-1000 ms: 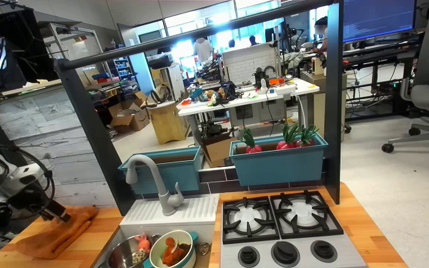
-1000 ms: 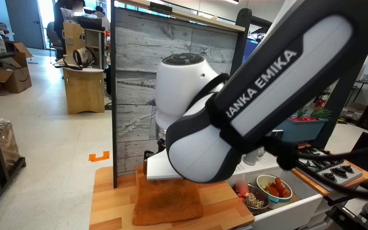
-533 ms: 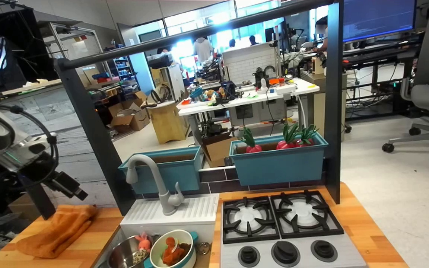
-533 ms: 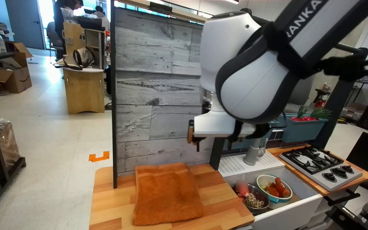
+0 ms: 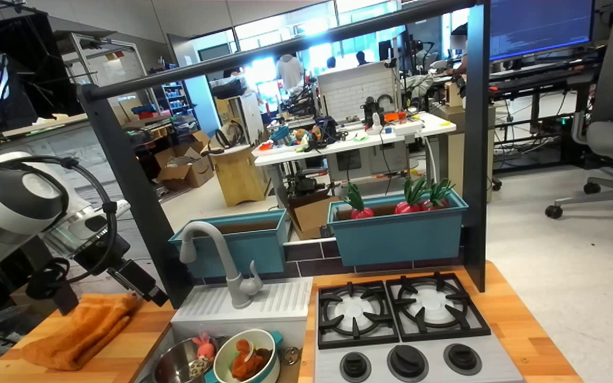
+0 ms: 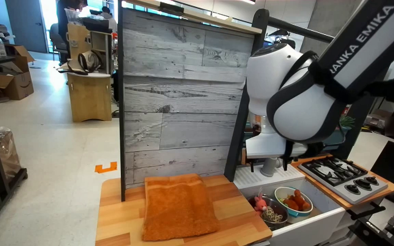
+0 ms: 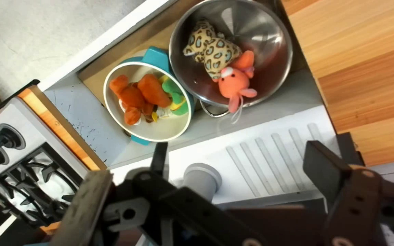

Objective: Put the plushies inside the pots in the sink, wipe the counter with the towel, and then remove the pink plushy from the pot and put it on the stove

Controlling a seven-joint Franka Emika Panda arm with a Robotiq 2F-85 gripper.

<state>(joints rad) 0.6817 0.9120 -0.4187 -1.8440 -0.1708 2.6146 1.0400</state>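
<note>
- Wooden counter (image 5: 141,332), our orange towel (image 5: 80,338) lying on it.
- Gripper (image 7: 238,160) in mid-air, jaws spread wide, gripping nothing.
- Metal pot (image 5: 173,364) in the sink (image 5: 293,334), where we find the pink plushy (image 5: 205,348) (a leopard-spotted plushy (image 7: 219,53) touches it).
- White pot (image 5: 223,366): an orange-brown plushy (image 5: 243,364) and a green one (image 7: 175,93).
- Stove (image 5: 399,324) at right.

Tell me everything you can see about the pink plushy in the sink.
The pink plushy is a coral-pink, soft-looking toy with a white snout, small dark eyes, two ears and stubby limbs; a thin pale loop shows by its ears. It lies in the grey metal pot, in the sink, leaning against the side with one ear over the rim. It appears to touch the leopard-print plushy beside it. The gripper isn't holding it.
</note>
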